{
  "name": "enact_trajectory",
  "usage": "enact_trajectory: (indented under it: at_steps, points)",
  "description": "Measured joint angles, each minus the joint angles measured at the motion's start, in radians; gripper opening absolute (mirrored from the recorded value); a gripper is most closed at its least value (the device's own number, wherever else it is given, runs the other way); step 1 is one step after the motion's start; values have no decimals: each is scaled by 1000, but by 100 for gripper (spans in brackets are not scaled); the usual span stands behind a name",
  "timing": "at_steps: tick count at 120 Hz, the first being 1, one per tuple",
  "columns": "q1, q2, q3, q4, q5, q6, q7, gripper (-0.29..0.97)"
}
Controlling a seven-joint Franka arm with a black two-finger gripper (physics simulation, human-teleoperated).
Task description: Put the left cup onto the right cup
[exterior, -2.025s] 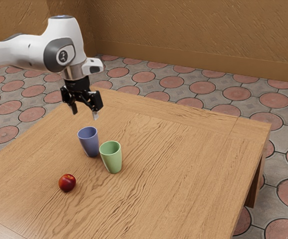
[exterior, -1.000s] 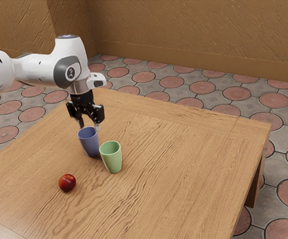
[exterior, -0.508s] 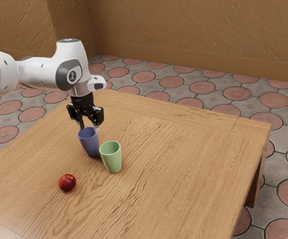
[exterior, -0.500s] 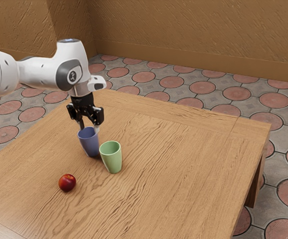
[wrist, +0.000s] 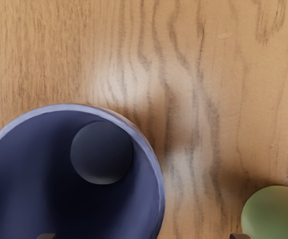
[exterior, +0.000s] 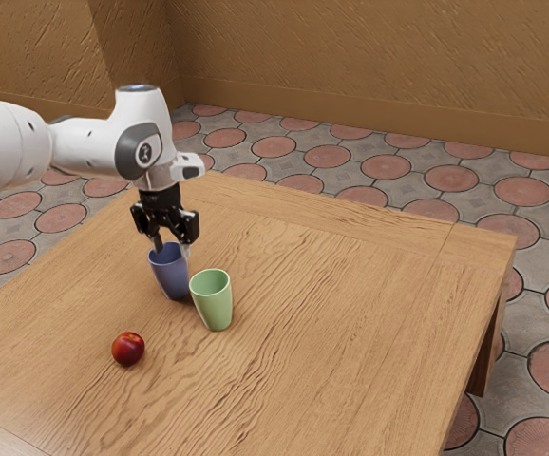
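Hovering just over blue cup rim, claw spread, nothing gripped. Blue cup upright on counter, just beside green cup. Judged early stage: grasp, lift, stacking all left.

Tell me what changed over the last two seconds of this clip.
The gripper moved down and slightly toward the exterior view's right, from above the table to just over the blue cup rim. It is open, and nothing is grasped yet. The blue cup, green cup and apple stayed where they were.
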Motion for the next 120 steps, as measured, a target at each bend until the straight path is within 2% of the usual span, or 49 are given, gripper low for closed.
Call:
enact_trajectory:
  at_steps: [69, 120]
  points:
    - [7, 61, 1, 21, -6, 26, 17, 39]
    - [9, 66, 1, 29, -12, 27, 23, 10]
